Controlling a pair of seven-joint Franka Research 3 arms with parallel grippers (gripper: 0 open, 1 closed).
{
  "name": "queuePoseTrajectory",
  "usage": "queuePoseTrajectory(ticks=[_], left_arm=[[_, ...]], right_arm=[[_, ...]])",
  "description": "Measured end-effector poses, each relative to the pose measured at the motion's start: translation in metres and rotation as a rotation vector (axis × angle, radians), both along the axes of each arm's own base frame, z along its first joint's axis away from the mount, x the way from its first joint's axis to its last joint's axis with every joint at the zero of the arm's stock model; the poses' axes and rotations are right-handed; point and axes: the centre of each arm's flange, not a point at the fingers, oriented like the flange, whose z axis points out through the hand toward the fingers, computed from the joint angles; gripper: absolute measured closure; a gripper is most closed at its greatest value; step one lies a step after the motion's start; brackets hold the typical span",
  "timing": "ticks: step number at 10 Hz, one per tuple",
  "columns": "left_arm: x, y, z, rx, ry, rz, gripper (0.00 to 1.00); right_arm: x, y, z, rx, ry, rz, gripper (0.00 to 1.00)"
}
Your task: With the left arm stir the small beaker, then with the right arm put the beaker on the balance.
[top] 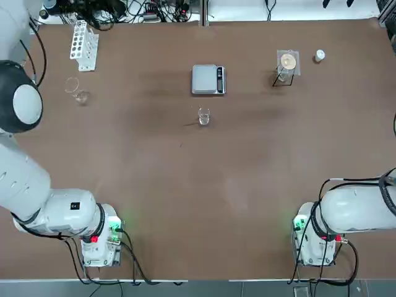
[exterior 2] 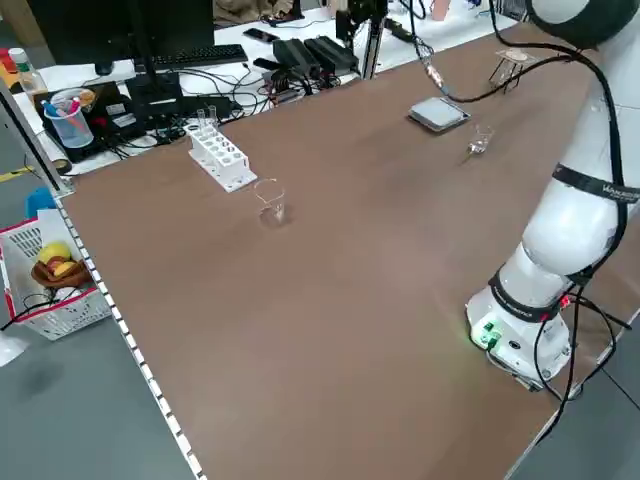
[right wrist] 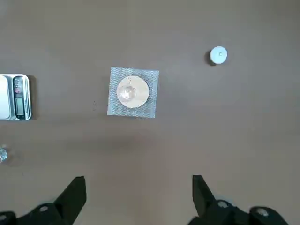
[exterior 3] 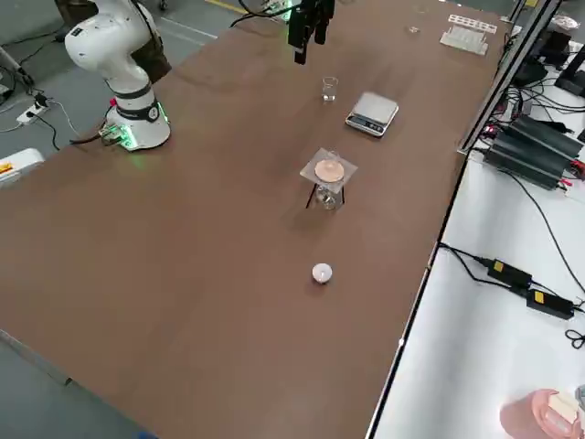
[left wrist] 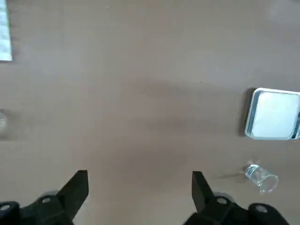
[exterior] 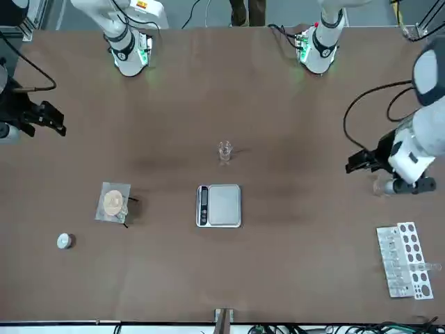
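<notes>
Hovering over bare table, left claw (left wrist: 136, 187) spread wide, empty, small beaker (left wrist: 260, 177) off beside it

Robotics lab set up as a chemistry bench

Two white arms bolted to a brown table (top: 185, 204) share it with a test tube rack (top: 83, 44), a balance (top: 208, 80) and glass beakers; power supplies and cabling (exterior 2: 300, 55) crowd the neighbouring desk (alongside a monitor).
</notes>
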Motion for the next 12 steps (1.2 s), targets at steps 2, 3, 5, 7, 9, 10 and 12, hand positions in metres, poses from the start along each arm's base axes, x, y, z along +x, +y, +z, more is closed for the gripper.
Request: queuePoseTrajectory(ticks=[2,3,5,7,9,10,12], left_arm=[[-0.010,-0.033,-0.030,-0.106,0.011,0.020,0.04],[-0.017,-0.048,-0.045,-0.168,0.016,0.041,0.04],[-0.030,-0.083,-0.068,-0.249,0.027,0.056,0.04],[-0.046,-0.119,-0.088,-0.281,0.041,0.051,0.06],[-0.070,-0.167,-0.108,-0.275,0.063,0.070,0.10],[-0.080,-0.190,-0.113,-0.273,0.064,0.074,0.11],[-0.101,-0.228,-0.141,-0.266,0.016,0.102,0.19]], right_arm=[[0.000,-0.009,0.000,-0.001,0.001,0.013,0.00],[0.000,-0.010,0.000,-0.001,0.001,0.015,0.00],[0.000,-0.010,0.000,-0.001,0.002,0.018,0.00],[0.000,-0.010,-0.001,-0.001,0.003,0.017,0.00],[0.000,-0.010,-0.001,-0.001,0.004,0.016,0.00],[0.000,-0.012,-0.002,-0.001,0.004,0.014,0.00],[0.000,-0.016,-0.005,-0.001,0.012,0.006,0.00]])
